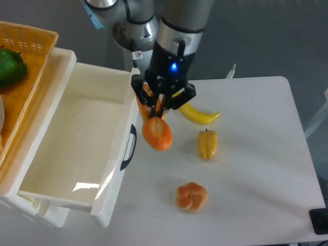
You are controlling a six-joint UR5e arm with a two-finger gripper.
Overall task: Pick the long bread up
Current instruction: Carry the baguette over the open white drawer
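Note:
My gripper [155, 108] is shut on the long bread [156, 131], an orange-brown toy baguette that hangs in the air pointing toward the camera, its rounded end nearest. It hovers above the table next to the right wall of the open white drawer [82, 143], just over the drawer's black handle [129, 147]. The middle of the bread is between the fingers, and its far end shows behind them.
A yellow banana [197, 114] lies on the white table behind the gripper. A small yellow pepper [207, 144] stands to the right, and a round knotted bun [191, 197] sits near the front. An orange basket [20, 56] with a green pepper [10, 66] is at far left.

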